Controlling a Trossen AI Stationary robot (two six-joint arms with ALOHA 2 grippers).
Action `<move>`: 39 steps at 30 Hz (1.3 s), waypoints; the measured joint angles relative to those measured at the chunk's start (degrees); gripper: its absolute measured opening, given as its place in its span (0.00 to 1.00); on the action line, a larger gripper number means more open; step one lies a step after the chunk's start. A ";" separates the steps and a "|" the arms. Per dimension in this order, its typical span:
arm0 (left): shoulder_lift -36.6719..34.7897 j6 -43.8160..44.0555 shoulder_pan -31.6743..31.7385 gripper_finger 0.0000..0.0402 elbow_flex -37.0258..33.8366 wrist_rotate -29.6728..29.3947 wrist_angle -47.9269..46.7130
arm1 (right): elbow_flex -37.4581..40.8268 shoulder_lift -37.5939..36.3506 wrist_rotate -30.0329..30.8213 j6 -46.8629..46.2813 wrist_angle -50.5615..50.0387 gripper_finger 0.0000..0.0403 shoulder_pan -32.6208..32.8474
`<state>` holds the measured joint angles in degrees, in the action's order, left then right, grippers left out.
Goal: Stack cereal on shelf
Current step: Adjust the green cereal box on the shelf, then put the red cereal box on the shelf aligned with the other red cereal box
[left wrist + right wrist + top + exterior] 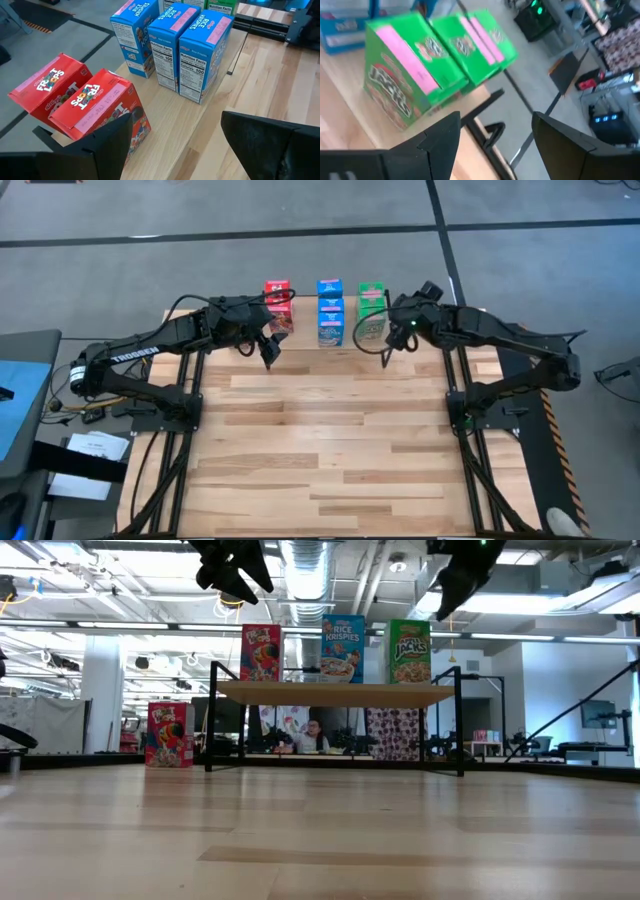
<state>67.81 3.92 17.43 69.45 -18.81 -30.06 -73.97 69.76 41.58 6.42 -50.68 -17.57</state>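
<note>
Above the shelf, we see the left gripper open and empty over the red cereal boxes, and the right gripper likewise open above the green boxes. The blue boxes stand between them. Only the low view shows one red box down on the table beside the shelf.

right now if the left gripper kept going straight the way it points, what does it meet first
Probably a blue Rice Krispies box on the shelf, or the bare board just before it: the open left gripper points slantwise that way, the nearer red Froot Loops box off to the left, partly behind one finger. Depth is unclear.
</note>
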 joint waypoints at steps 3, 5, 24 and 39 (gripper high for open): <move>0.00 0.00 0.02 0.73 0.00 0.00 0.00 | 0.00 0.61 -1.20 -0.62 -0.35 0.67 -1.21; 0.00 0.00 0.00 0.73 0.00 0.01 0.00 | 0.06 0.97 -2.28 -0.60 -0.34 0.67 -1.53; 0.00 -0.02 0.01 0.73 0.00 0.00 -0.04 | 0.04 3.17 -6.85 -1.49 0.00 0.67 -2.09; 0.00 -1.09 0.00 0.73 0.02 -0.70 -3.17 | -2.75 2.94 -6.71 -2.43 -5.68 0.67 -2.08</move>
<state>67.81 2.83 17.43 69.47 -19.51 -33.23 -76.72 72.69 34.87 3.99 -56.36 -19.65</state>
